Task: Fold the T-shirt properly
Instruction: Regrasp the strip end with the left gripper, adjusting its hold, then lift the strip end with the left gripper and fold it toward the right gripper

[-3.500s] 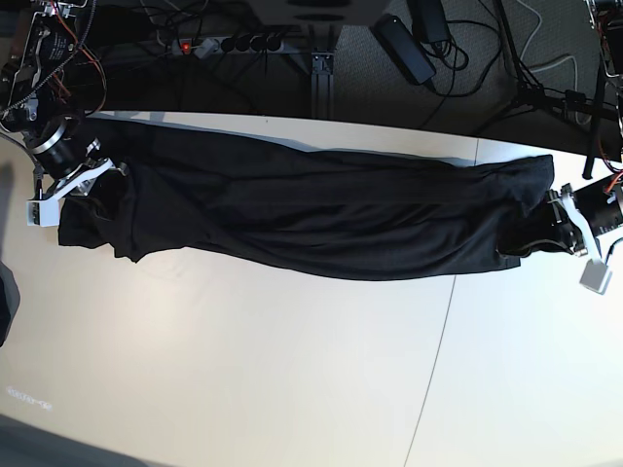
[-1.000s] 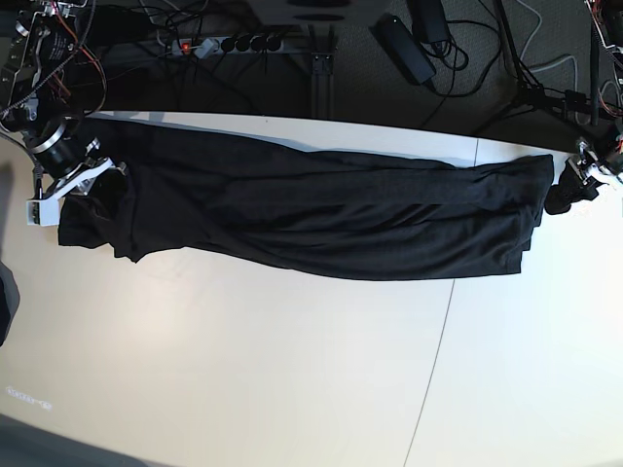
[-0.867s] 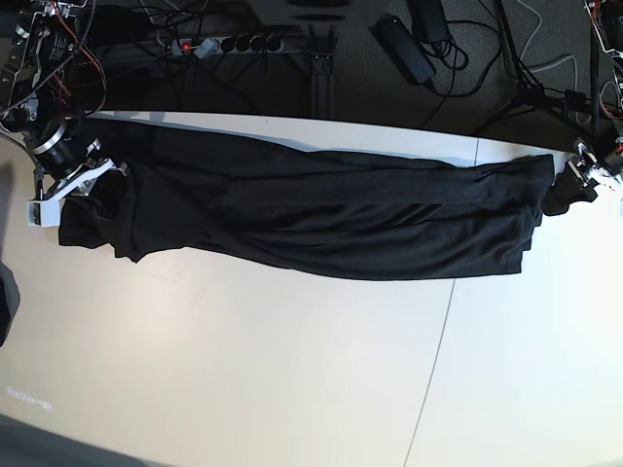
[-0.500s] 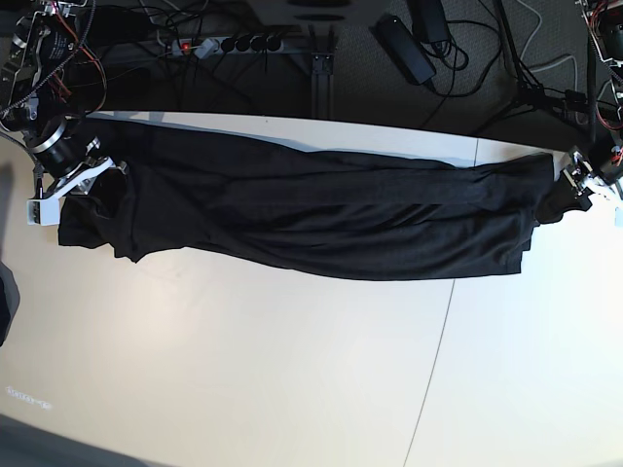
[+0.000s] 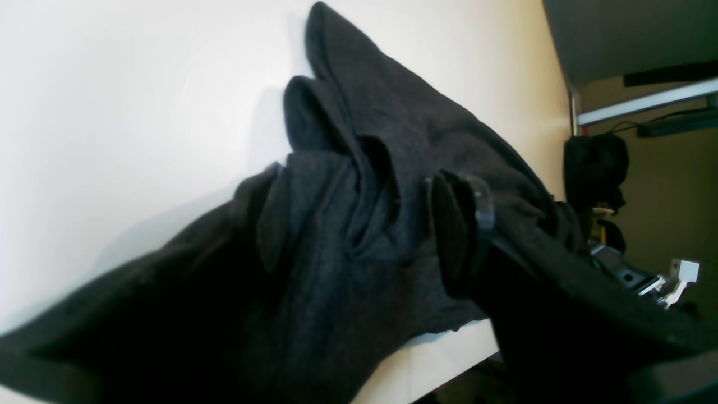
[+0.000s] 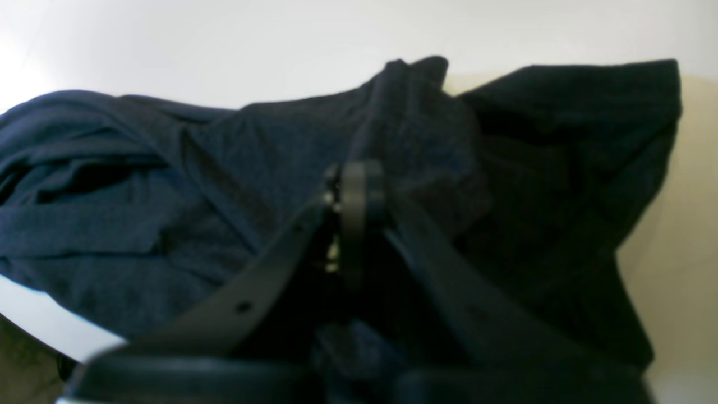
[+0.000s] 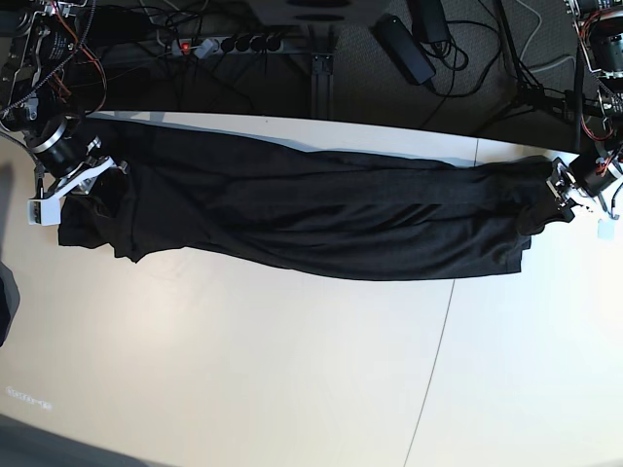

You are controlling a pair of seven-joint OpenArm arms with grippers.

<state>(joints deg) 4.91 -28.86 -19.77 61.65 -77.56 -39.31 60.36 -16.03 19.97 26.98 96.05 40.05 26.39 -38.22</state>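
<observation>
The black T-shirt (image 7: pixel 311 219) lies stretched in a long crumpled band across the far half of the pale table (image 7: pixel 243 370). At its left end my right gripper (image 7: pixel 97 180) is shut on the cloth. In the right wrist view the pads (image 6: pixel 359 179) meet with fabric (image 6: pixel 168 213) bunched around them. At the right end my left gripper (image 7: pixel 563 192) stands open against the shirt's corner. In the left wrist view the folded shirt end (image 5: pixel 392 123) sits between the spread fingers (image 5: pixel 457 224). No print shows.
Beyond the table's far edge are a power strip (image 7: pixel 229 44), a black adapter (image 7: pixel 404 49) and tangled cables on the dark floor. A thin seam (image 7: pixel 443 341) runs across the tabletop. The table's right end lies just past the left gripper.
The left gripper has opened and shifted a little left and down, onto the shirt's right corner. The right gripper and the rest of the shirt have not moved.
</observation>
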